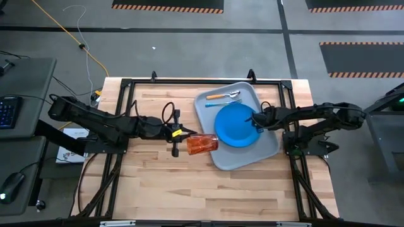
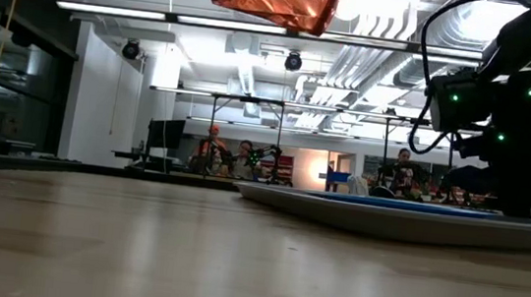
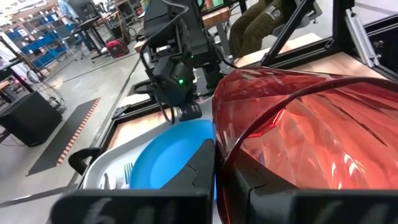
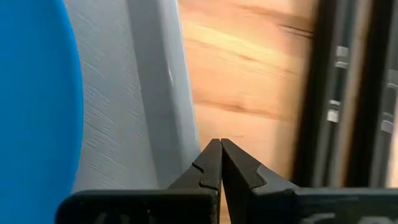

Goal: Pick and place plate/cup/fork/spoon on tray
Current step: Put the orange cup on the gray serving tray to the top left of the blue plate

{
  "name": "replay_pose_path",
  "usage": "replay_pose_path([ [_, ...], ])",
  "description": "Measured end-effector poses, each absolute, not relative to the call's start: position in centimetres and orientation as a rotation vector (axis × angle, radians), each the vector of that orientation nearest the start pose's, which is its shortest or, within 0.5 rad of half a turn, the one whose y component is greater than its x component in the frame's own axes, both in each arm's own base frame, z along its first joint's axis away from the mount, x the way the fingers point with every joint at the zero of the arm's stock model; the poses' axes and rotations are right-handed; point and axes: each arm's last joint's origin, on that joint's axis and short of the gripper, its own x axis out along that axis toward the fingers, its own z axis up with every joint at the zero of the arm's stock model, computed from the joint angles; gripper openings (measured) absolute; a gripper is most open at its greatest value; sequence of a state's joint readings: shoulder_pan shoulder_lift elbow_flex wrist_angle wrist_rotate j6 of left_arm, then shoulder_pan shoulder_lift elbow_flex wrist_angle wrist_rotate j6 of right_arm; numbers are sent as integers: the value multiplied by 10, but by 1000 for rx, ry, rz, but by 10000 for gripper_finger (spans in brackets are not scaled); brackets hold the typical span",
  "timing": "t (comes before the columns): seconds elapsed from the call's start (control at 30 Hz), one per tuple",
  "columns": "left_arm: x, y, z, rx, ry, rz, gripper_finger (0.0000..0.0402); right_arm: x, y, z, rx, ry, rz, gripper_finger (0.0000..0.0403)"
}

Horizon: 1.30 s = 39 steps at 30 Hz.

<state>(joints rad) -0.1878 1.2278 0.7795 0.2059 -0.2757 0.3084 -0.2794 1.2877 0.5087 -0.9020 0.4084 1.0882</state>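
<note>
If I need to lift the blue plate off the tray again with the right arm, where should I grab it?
Probably the plate's right-hand rim. It lies flat in the tray, so only the thin edge offers a hold. Come from the tray's right side, where the right gripper already sits, shut. The left gripper holding the cup crowds the opposite side.

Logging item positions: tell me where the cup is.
The cup is held in the left hand, lifted above the table beside the tray's left edge, near the plate; the low view shows it airborne.
</note>
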Motion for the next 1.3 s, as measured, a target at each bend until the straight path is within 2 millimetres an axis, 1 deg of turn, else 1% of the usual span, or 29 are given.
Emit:
replay_pose_path([
  [0.17,267,-45,277,363,244,43,4,157,-55,132,743,1161,-1212,0],
  [0.33,267,-45,277,363,244,42,4,173,-57,134,777,1066,-1064,0],
  [0.43,267,-45,277,363,244,42,4,180,-58,135,776,1020,-986,0],
  [0.6,267,-45,277,363,244,42,4,192,-52,138,728,963,-865,0],
  [0.83,267,-45,277,363,244,43,4,194,-44,138,728,978,-805,0],
  [1.13,267,-45,277,367,253,68,3,196,-42,139,765,986,-761,0],
  [1.23,267,-44,276,354,260,84,3,202,-38,141,772,945,-709,0],
  [1.3,267,-44,276,344,264,96,3,209,-34,144,771,887,-637,0],
])
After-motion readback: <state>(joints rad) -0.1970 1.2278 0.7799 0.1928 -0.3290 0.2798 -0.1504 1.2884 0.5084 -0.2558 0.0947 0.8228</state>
